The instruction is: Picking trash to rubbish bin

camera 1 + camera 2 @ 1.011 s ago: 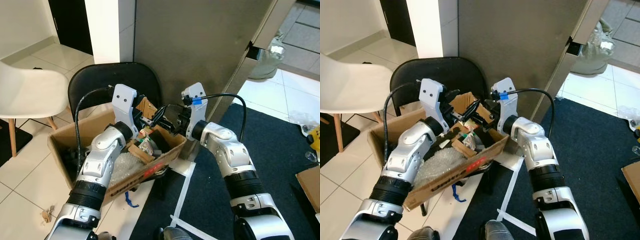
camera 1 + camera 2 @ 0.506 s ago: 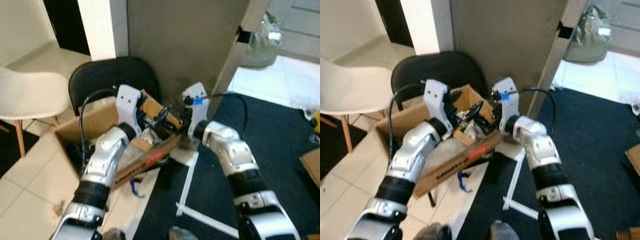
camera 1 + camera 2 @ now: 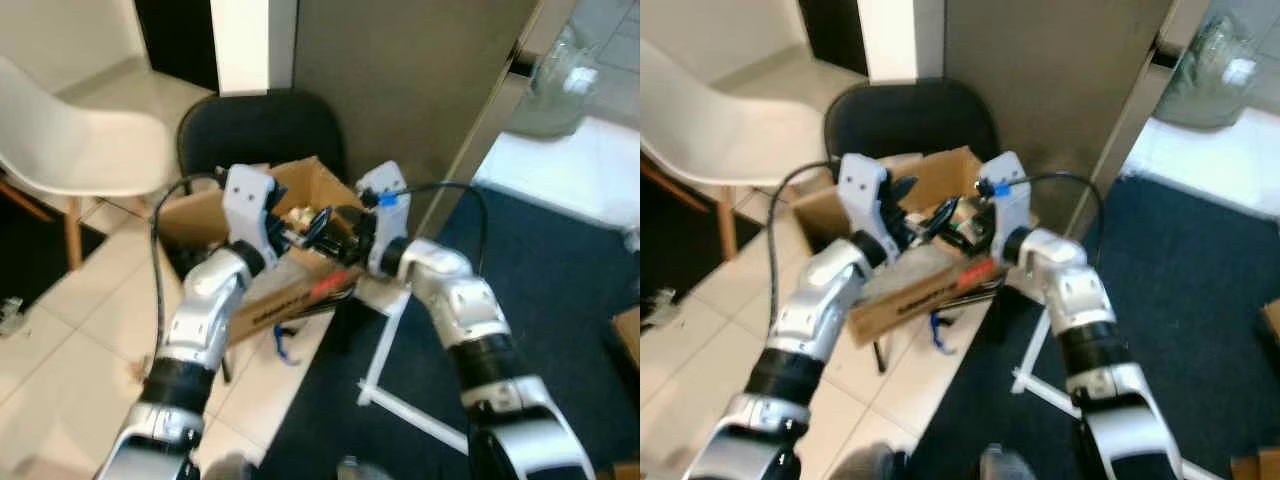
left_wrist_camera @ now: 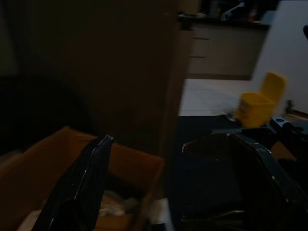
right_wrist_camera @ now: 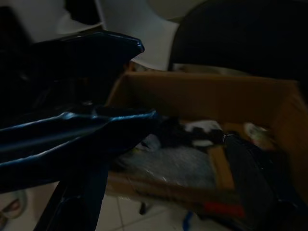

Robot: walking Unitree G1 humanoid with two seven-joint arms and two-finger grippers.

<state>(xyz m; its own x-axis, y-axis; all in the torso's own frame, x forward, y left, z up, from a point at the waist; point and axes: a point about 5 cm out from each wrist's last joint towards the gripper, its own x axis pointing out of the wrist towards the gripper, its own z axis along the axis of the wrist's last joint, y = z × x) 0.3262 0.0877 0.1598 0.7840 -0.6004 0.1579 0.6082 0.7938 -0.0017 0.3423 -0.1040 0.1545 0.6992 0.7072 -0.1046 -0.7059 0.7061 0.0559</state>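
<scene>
I see a brown corrugated cardboard box (image 3: 285,290) of trash, bubble wrap and scraps inside, resting on a black round-backed chair (image 3: 262,130) on the tiled floor. Left pincer (image 3: 305,232) and right pincer (image 3: 335,228) both hover over the box, fingers spread, gripping nothing. Frames blurred.

One cardboard box (image 3: 270,300), open-topped, with mixed scraps inside; blur prevents a count of them. Two chairs: one black (image 3: 262,130) behind the box, one white (image 3: 85,150) far left. Two silver arms, each with one tool: left tool (image 3: 300,232), right tool (image 3: 338,226), both over the box. One dark rug (image 3: 560,300), right. One clear bag (image 3: 565,85), far right. One yellow container (image 4: 257,103) in left wrist view.
</scene>
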